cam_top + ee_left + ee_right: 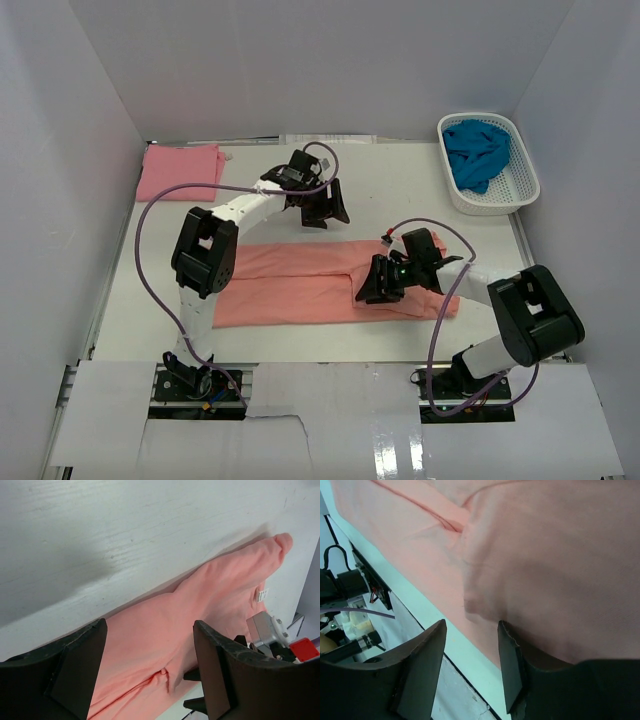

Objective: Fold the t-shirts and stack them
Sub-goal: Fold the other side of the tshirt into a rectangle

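Long salmon-orange cloth t-shirt [290,290] lies mid-bench [400,190], folded into a lengthwise strip. Left pincer [325,212] is released and hovers over the strip's far edge. Right pincer [378,288] sits low over the near hem, jaws apart with nothing between, likely lining up the cross fold. Folded lighter pink t-shirt [180,172] far-left is probably the stack spot. Teal-blue t-shirt [477,150] is in the white plastic lattice basket [525,190].
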Robot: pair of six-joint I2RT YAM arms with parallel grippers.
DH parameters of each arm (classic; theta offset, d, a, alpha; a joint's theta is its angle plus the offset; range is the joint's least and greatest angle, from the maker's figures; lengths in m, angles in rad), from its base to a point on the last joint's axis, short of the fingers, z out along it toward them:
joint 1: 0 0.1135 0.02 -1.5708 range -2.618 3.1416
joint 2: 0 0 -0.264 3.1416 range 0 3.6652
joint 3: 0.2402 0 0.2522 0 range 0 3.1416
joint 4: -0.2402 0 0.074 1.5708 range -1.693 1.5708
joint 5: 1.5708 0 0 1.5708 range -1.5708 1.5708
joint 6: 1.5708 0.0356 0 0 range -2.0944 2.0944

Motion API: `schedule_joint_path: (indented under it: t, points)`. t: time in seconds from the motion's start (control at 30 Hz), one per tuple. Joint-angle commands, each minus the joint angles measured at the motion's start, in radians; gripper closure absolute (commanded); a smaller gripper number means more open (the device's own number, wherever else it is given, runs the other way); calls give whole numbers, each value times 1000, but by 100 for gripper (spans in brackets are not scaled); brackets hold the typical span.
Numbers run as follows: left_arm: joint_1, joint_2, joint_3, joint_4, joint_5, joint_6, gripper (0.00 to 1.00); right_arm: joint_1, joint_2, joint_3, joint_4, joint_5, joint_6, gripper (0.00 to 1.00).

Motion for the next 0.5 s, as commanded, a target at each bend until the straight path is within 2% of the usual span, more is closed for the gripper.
schedule_joint_path:
  t: [0.0, 0.07, 0.2, 0.3, 0.4, 0.43, 0.47]
  points:
    - [-8, -7, 105, -74, -41, 31, 20, 1, -74, 0, 15, 0, 2, 48]
    - [-8, -4, 142, -91, -23, 43, 19, -5, -121, 14, -15, 46, 0, 47]
    - [-20, 13, 260, -165, 38, 84, 19, -25, -252, 55, -195, 248, -23, 49]
    - [-24, -7, 248, -211, 89, 112, 19, -36, -297, 77, -290, 409, -27, 52]
    - [-18, -109, 150, -272, -75, 143, 18, -36, -312, 101, -363, 476, -36, 58]
    - [7, -141, 56, -282, -197, 144, 17, -36, -319, 104, -396, 505, -46, 59]
    - [29, -208, 3, -286, -233, 140, 16, -36, -325, 101, -406, 513, -50, 59]
